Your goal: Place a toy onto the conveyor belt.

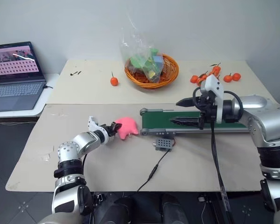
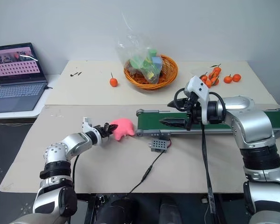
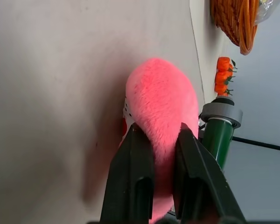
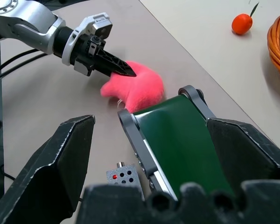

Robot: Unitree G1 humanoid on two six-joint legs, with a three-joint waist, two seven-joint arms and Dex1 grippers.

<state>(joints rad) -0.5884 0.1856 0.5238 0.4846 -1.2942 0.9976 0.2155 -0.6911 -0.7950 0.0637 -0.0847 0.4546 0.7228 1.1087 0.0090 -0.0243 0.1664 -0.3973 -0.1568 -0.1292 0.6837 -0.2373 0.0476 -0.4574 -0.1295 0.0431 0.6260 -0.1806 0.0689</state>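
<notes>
My left gripper (image 1: 115,128) is clamped on the pink plush pig (image 1: 127,127), lying on the table beside the conveyor belt (image 1: 200,122) end. Soft, light, squashes: pinching the body, not a limb, should hold. Right gripper (image 1: 184,112) hangs spread wide above the belt, empty.

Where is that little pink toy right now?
The pink toy lies on the table, pinched in the robot's left gripper, just off the near end of the green conveyor belt.
</notes>
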